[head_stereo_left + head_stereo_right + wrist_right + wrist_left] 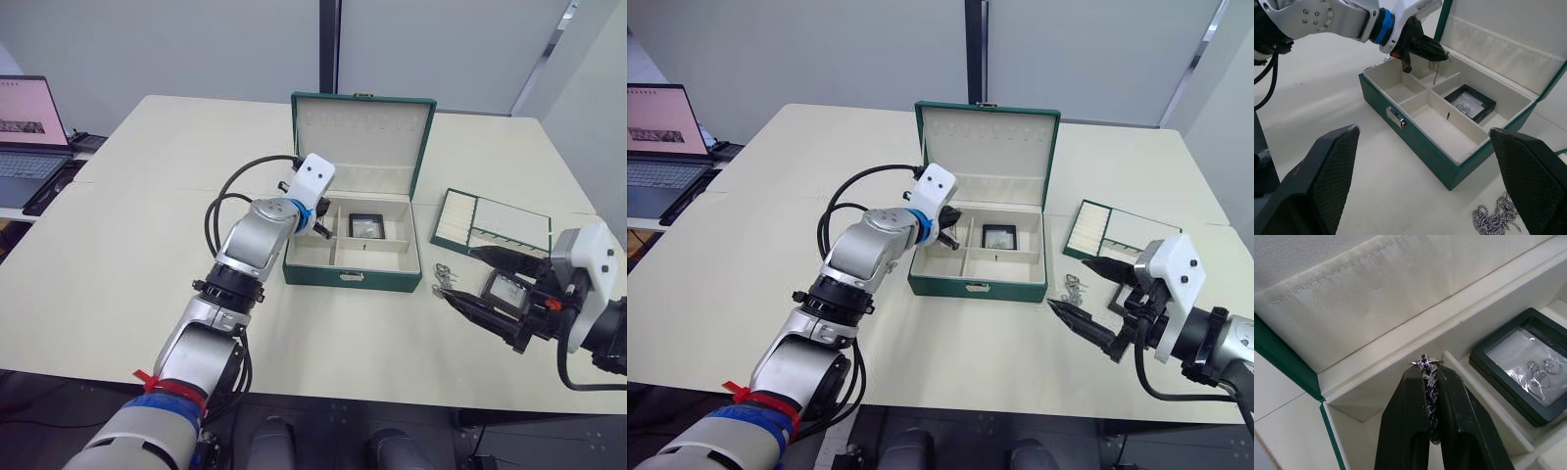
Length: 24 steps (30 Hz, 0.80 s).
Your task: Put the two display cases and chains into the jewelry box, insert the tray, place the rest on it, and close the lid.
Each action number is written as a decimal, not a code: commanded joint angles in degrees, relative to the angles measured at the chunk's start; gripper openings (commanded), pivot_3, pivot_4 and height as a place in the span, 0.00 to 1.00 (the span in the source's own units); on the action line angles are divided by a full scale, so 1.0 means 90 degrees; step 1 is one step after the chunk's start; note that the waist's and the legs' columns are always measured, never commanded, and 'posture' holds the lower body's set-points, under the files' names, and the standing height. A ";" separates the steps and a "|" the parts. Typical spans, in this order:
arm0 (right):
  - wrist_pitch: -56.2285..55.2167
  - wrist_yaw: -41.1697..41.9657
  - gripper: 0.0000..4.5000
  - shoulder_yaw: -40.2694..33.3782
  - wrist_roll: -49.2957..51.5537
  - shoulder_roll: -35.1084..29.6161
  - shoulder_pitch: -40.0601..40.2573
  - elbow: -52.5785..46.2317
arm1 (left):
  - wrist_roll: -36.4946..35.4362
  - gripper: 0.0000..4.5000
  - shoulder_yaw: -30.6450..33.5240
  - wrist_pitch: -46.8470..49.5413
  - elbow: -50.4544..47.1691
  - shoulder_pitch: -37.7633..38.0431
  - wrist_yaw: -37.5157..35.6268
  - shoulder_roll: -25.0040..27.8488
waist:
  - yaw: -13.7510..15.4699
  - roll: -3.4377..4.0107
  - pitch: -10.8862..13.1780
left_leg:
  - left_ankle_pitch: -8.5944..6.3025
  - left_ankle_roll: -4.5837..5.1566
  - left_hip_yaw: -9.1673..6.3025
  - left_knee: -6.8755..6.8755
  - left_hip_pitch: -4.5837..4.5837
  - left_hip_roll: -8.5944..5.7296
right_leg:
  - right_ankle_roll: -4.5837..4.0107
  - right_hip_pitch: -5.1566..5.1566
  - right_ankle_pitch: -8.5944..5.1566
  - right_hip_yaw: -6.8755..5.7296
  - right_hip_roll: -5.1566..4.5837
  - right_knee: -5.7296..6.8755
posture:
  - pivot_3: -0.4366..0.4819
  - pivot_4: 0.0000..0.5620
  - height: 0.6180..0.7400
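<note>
So far one black-framed display case (367, 226) lies in the open dark green jewelry box (348, 277); the left gripper (1430, 369), clamped on a silvery chain (1431, 401), hangs over a rear compartment, while the wide-open right gripper (1089, 300) holds nothing, and a second chain clump (1496, 218), the other case (507, 292) and the green-sided tray (490, 225) wait on the tabletop (118, 255).

My left hand (1431, 377) covers most of the chain (1429, 396) it pinches; just a thin strip of links shows between the fingers, and I can't make out its full length. That hand and forearm hide the jewelry box's (348, 277) rear left compartment from the head views. My right hand (490, 284) blocks part of the display case (506, 291) between its fingers in the left eye view. The small items inside the display case in the box (1523, 366) are too small to identify. The loose chains (1496, 219) on the table (127, 264) are cut off at the right wrist view's edge. The laptop (29, 132) is cropped too.
</note>
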 commanded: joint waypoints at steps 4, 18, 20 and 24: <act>-0.0106 -0.0179 1.00 -0.0094 0.0221 -0.0059 -0.0109 -0.0125 | 0.0185 0.00 0.0022 -0.0092 -0.0128 -0.0142 -0.0049 -0.0054 | 0.0001 0.0000 0.0000 | 0.0000 0.0000 0.0000 0.0000 0.0000 0.0000 | 0.0000 0.0000 0.0000 0.0000 0.0000 0.0000 | 0.48 0.27 1.00; -0.0171 -0.0185 1.00 0.0116 0.0100 -0.0080 -0.0243 -0.0023 | 0.0292 0.00 0.0038 0.0277 -0.0648 -0.0085 -0.0057 0.0084 | -0.0001 0.0000 0.0000 | 0.0000 0.0000 0.0001 0.0000 0.0000 0.0001 | 0.0000 -0.0001 0.0000 0.0000 0.0000 0.0001 | 0.48 0.27 1.00; -0.0179 -0.0162 1.00 0.0131 0.0075 -0.0083 -0.0250 -0.0002 | 0.0312 0.00 0.0019 0.0366 -0.0734 -0.0070 -0.0045 0.0122 | -0.0001 0.0000 0.0000 | 0.0000 0.0000 0.0000 0.0000 0.0000 0.0001 | 0.0000 0.0000 0.0000 0.0000 0.0000 0.0001 | 0.48 0.27 1.00; -0.0194 -0.0119 1.00 0.0144 0.0031 -0.0076 -0.0249 0.0024 | 0.0311 0.00 0.0013 0.0446 -0.0835 -0.0043 -0.0034 0.0154 | 0.0001 0.0000 0.0000 | 0.0000 0.0000 0.0001 0.0000 0.0000 0.0001 | 0.0000 0.0000 0.0000 0.0000 -0.0001 0.0001 | 0.48 0.27 1.00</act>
